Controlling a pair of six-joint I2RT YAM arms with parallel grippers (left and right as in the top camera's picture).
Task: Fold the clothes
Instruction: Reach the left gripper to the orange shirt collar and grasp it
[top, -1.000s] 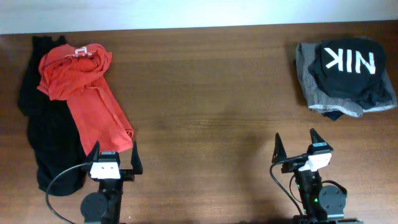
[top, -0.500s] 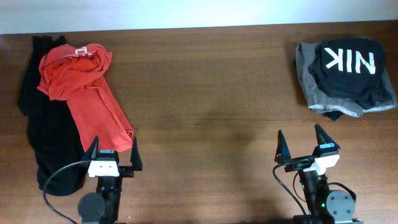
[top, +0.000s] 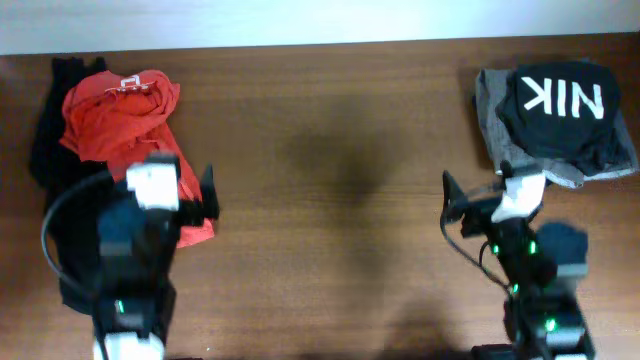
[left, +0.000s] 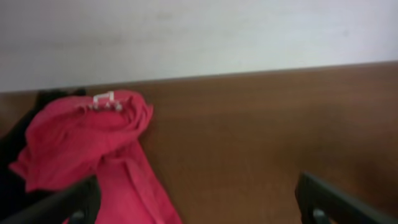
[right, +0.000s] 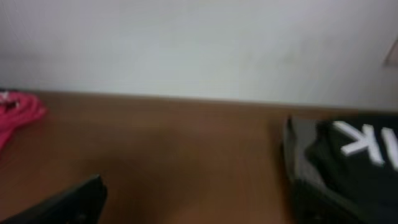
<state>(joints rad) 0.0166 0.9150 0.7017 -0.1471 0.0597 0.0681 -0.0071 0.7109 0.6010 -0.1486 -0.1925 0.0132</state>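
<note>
The orange-red T-shirt (top: 110, 120) lies crumpled at the far left of the table, its white neck label at the top; it also shows in the left wrist view (left: 93, 149). My left gripper (top: 172, 185) is open and empty, hovering over the shirt's lower end, part of which it hides. My right gripper (top: 478, 185) is open and empty, just left of the folded pile at the right. In the wrist views both pairs of fingers (left: 199, 202) (right: 196, 199) are spread wide with nothing between them.
A black garment (top: 70, 250) lies under and beside the red shirt at the left. A black shirt with white "NIK" letters (top: 560, 105) sits on a grey folded garment (top: 495, 125) at the far right. A white wall (left: 199, 37) runs behind the table.
Both arms have moved away from the table's front edge toward the far side. The left gripper now hangs over the red shirt's lower end; the right gripper is beside the folded pile.
</note>
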